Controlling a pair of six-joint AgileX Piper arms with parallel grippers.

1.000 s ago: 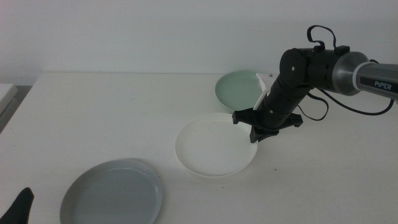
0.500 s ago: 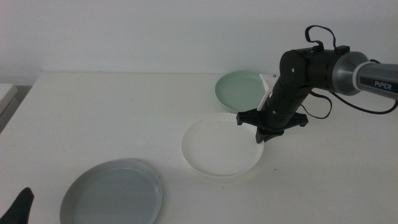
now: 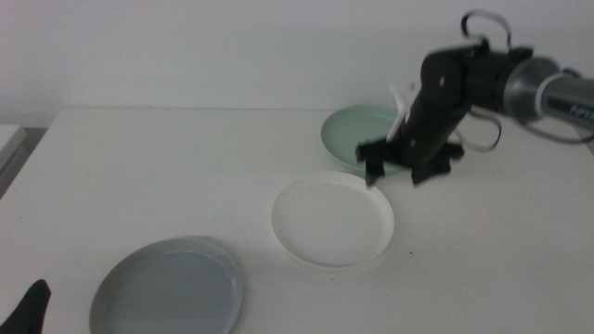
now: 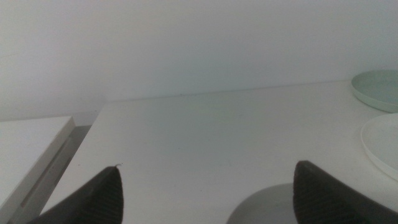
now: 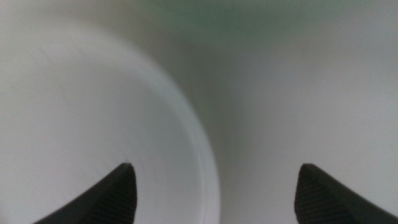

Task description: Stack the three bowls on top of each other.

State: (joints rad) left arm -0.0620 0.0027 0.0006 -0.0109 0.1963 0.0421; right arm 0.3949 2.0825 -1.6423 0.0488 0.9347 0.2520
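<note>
The white bowl [image 3: 332, 221] lies flat in the middle of the table, the mint green bowl [image 3: 357, 134] behind it to the right, and the grey-blue bowl [image 3: 172, 288] near the front left. My right gripper [image 3: 397, 172] hovers blurred above the gap between the white and green bowls, open and holding nothing. Its wrist view looks down on the white bowl's rim [image 5: 93, 112] and the green bowl's edge [image 5: 249, 12], with the right gripper [image 5: 214, 193] empty. My left gripper [image 4: 211, 205] waits open at the front left corner, just short of the grey-blue bowl [image 4: 261, 208].
A lower white ledge [image 3: 9, 139] adjoins the table's left edge, also visible from the left wrist as a white ledge [image 4: 31, 149]. A white wall runs behind the table. Bare tabletop lies between the grey-blue and white bowls.
The right gripper has lifted off the white bowl's right rim and moved back toward the green bowl. The white bowl, nudged slightly right earlier, now lies free. The left arm is still.
</note>
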